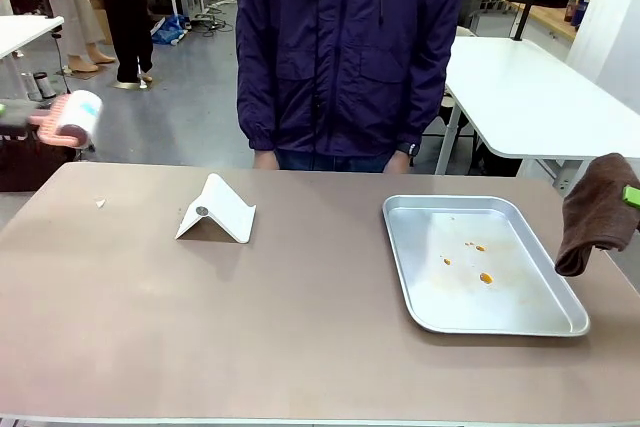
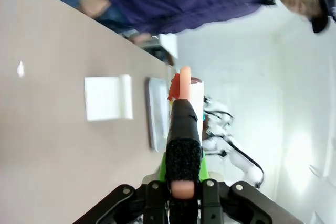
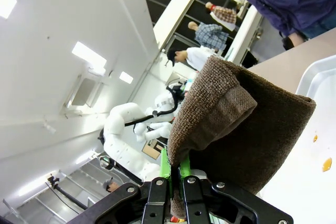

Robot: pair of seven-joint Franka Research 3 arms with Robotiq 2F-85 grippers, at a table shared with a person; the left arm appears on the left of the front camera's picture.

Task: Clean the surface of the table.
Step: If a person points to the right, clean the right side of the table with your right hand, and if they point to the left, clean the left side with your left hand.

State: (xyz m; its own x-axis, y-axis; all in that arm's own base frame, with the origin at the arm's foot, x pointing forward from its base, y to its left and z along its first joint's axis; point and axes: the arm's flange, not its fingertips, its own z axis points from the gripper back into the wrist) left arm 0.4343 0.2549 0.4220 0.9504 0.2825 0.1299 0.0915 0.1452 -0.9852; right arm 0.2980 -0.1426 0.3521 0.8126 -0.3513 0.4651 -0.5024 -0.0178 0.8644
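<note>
- The large rectangular beige-brown matte counter (image 1: 300,317) spans the front view, with a person at its far edge.
- We judge it heavy, rigid and smooth. There is nothing on it to grasp, so we press tools flat on its top and sweep.
- Our left hand (image 2: 182,165) is clamped on the pink handle of a white lint roller (image 1: 75,117), raised beyond the far left corner.
- Our right hand (image 3: 176,174) pinches a soft brown cloth (image 1: 595,212), which hangs limp off the right edge.
- A small white scrap (image 1: 100,203) lies near the far left corner.
- A white folded stand (image 1: 215,212) and a shiny metal tray (image 1: 450,201) holding orange crumbs need working around.
</note>
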